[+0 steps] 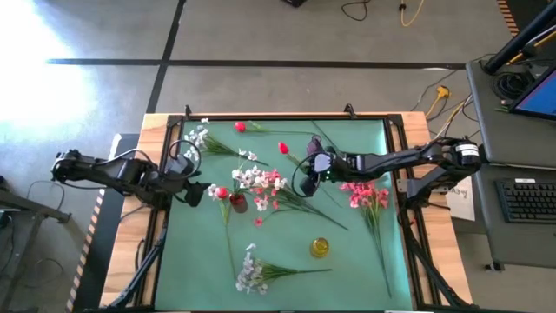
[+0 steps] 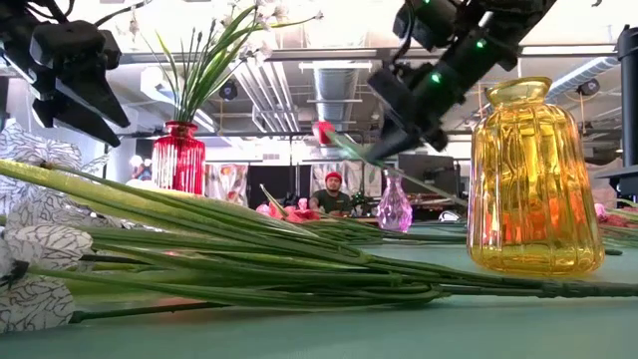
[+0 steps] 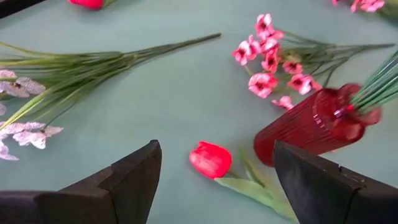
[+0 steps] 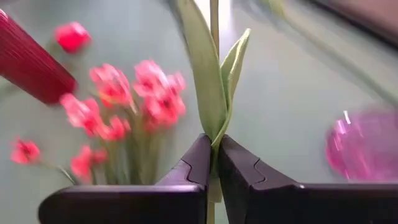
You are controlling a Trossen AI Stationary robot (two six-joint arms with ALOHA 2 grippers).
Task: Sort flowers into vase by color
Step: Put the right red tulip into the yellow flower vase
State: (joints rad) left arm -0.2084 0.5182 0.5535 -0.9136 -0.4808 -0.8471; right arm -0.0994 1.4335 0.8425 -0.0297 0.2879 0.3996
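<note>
Above the green mat (image 1: 356, 261), the right gripper (image 4: 214, 158) clamps a red bud's stem (image 4: 214, 81) between its jaws. The left gripper (image 3: 214, 180) waits with jaws apart over another red bud (image 3: 210, 159).

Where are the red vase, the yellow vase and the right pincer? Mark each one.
red vase (image 3: 305, 127): left wrist view, on its ribbed body.
yellow vase (image 2: 533, 189): low view, on the middle of its glass body.
right pincer (image 4: 213, 163): right wrist view, between its fingertips, shut on a green stem.

Bright light washes out the floor (image 1: 52, 35) at the top left of the high view. The right wrist view is blurry all over. In the low view, the near white flowers (image 2: 30, 249) look fuzzy.
</note>
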